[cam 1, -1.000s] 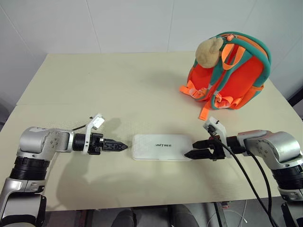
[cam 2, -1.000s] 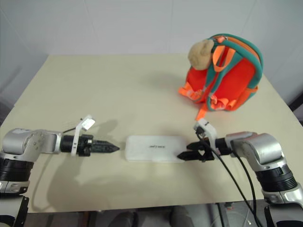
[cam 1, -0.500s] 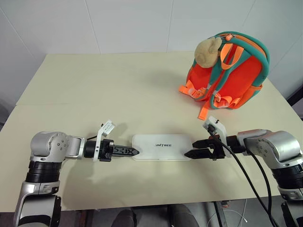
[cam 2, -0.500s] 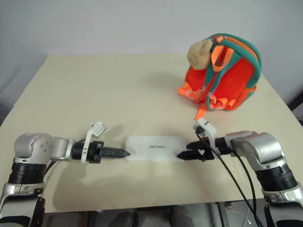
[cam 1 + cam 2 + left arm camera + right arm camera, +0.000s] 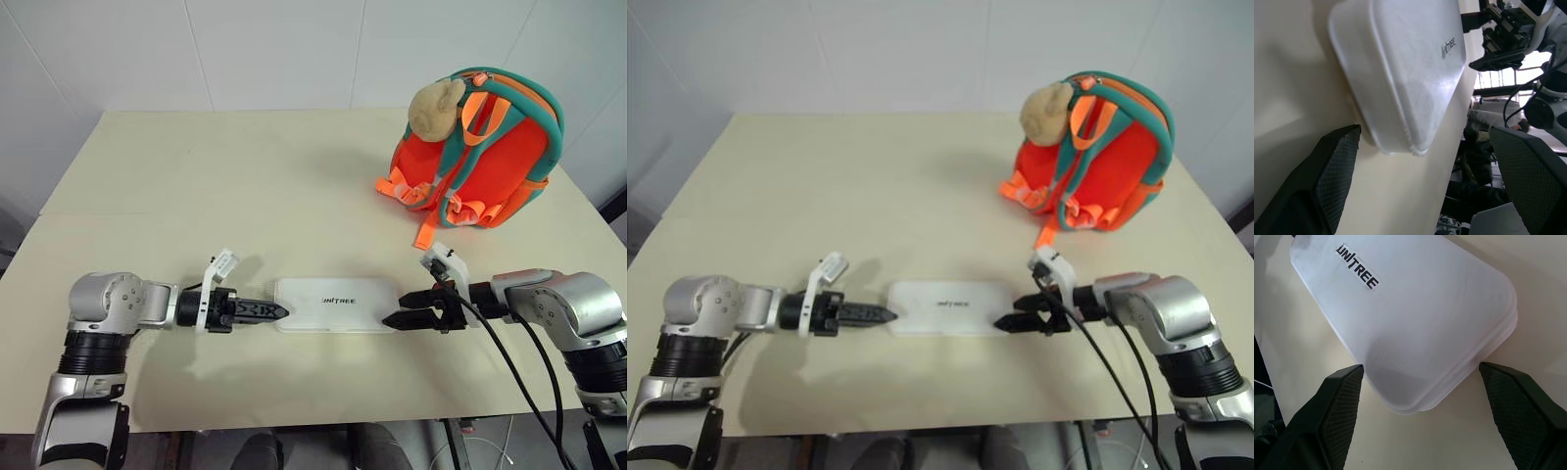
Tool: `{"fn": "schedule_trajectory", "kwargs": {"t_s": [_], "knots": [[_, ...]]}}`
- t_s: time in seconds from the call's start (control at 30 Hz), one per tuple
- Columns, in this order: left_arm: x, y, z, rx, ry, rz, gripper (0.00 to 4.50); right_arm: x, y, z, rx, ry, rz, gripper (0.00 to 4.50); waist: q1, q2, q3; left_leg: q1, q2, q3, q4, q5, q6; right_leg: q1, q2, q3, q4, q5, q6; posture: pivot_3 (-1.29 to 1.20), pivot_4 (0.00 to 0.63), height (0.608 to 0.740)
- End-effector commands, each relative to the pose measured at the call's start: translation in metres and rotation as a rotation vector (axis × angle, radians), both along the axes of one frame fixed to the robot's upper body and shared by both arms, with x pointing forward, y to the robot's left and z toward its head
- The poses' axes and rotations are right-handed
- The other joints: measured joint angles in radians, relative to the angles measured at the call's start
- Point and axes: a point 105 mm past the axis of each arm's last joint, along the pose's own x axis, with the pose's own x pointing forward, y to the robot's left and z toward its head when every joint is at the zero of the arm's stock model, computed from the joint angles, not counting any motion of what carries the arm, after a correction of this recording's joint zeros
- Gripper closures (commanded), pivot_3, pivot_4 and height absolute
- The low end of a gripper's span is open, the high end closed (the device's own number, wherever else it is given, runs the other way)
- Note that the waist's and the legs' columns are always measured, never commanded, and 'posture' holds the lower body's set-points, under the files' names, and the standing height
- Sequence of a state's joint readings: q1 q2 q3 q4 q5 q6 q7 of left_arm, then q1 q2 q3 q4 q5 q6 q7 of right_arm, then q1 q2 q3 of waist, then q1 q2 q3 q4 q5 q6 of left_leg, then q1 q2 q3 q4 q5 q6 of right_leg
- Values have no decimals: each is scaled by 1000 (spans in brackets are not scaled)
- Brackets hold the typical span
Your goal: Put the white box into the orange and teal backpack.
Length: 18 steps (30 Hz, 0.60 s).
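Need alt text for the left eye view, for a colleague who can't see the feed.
A white box lies flat on a beige table between two open claws, the left claw and right claw at opposite short ends. An orange and teal backpack with a tan plush toy stands behind, to the right.

One white box (image 5: 336, 304) is counted, lying flat near the table's (image 5: 245, 176) six o'clock edge. One orange and teal backpack (image 5: 480, 147) is counted, standing toward two o'clock, and one tan plush toy (image 5: 435, 108) is seen attached to it. One table is counted. Two grippers are counted: the left gripper (image 5: 266, 311) at the box's nine o'clock end and the right gripper (image 5: 404, 313) at its three o'clock end, each with two black fingers spread apart.
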<state>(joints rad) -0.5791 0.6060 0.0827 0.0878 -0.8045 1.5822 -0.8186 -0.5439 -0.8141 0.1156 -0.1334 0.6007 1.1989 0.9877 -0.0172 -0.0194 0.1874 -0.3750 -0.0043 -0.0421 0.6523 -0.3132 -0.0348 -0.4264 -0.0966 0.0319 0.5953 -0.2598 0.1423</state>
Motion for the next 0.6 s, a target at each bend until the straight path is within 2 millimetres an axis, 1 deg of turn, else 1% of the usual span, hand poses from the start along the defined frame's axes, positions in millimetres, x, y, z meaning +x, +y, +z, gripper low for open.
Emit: {"fn": "schedule_trajectory", "kwargs": {"t_s": [0.03,0.13,0.2,0.4,0.6], "knots": [[-1,-6,-10,9,40,-1,22,-1,4,10,16,-37,25,0,4,0,0,0,0,0,0,0,0,0,0,0,0,0,0,0,150,740],[5,-10,-13,12,38,19,22,-1,3,11,17,-37,24,0,13,0,0,0,0,0,0,0,0,0,0,0,0,0,0,0,150,740],[10,-17,-11,-13,39,24,22,-2,3,12,19,-38,24,0,20,0,0,1,0,1,1,0,0,0,0,0,-1,0,0,0,150,740],[11,-34,-6,-78,58,0,22,-3,4,12,24,-39,26,0,26,0,0,1,-1,0,7,0,0,4,0,0,-2,2,2,0,150,740],[14,-36,-6,-113,92,8,22,-7,2,11,24,-35,32,0,23,0,0,1,-1,0,7,0,0,4,0,0,-1,2,2,0,150,740]]}}
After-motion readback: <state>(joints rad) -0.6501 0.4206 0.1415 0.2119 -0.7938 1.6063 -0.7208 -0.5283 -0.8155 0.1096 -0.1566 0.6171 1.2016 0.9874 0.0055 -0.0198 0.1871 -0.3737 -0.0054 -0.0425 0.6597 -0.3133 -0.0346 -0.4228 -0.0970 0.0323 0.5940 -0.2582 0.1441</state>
